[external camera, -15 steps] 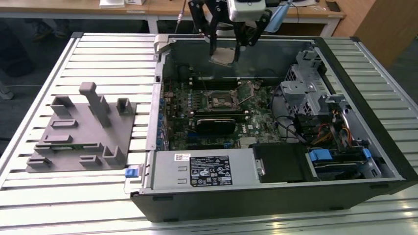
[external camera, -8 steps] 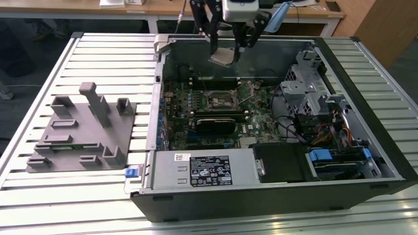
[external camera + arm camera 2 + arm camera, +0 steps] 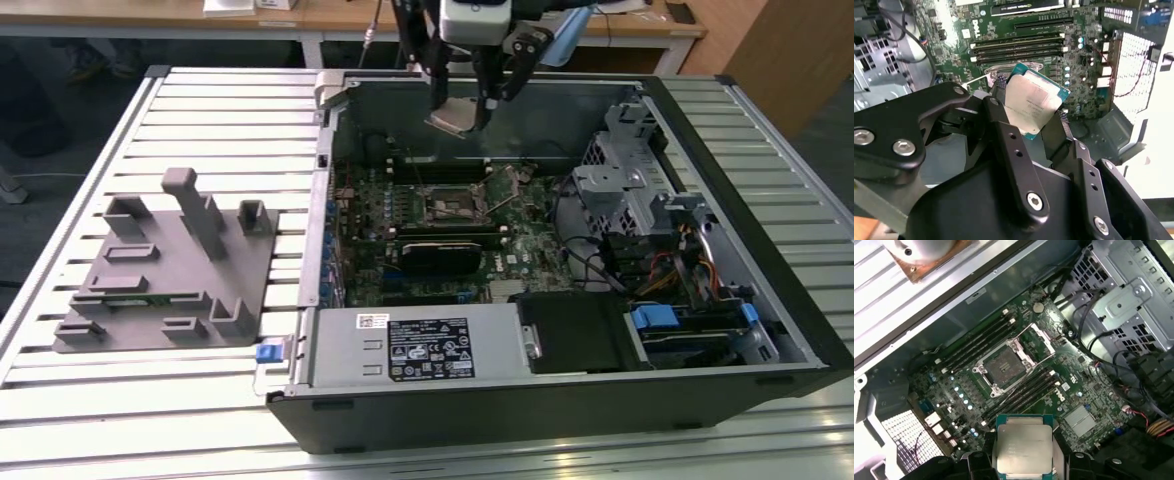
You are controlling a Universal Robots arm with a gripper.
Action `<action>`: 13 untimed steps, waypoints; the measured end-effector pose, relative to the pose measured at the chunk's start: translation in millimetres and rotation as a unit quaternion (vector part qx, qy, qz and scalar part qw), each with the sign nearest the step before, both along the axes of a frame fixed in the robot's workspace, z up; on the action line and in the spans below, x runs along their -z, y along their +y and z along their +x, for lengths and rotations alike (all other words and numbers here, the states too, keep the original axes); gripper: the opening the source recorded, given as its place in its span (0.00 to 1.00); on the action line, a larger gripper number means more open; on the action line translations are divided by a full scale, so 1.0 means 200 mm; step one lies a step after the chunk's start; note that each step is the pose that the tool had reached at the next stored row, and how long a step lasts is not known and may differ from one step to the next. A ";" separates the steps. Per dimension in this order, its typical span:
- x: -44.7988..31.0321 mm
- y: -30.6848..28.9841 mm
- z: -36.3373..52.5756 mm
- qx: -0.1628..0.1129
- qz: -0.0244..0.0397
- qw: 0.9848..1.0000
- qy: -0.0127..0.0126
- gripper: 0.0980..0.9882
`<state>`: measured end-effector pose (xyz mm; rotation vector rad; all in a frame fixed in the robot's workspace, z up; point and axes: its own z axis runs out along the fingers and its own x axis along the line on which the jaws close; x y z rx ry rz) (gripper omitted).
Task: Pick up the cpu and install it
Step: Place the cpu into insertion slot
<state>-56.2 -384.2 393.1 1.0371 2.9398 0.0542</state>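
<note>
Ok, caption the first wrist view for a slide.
Gripper holding the cpu over the motherboard, with its socket open.

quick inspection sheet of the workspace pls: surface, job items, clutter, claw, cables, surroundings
surface: slatted metal table, with an open computer case lying on it
job's things: cpu held in the air over the motherboard, at the far end of the case; socket looks empty, with its frame open
clutter: grey moulded fixture on the table, on the exterior view's left of the case
claw: claw shut on the cpu's edges, above the case
cables: loose wires by the drive cage, on the exterior view's right, apart from the socket
surroundings: wooden desk beyond the table
</note>
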 end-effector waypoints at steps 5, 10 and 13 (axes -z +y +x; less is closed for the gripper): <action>0.002 0.005 0.000 0.030 0.000 1.000 0.000 0.49; 0.004 0.015 0.000 0.041 0.000 0.999 0.000 0.49; 0.005 0.016 0.000 0.057 0.000 0.998 0.000 0.49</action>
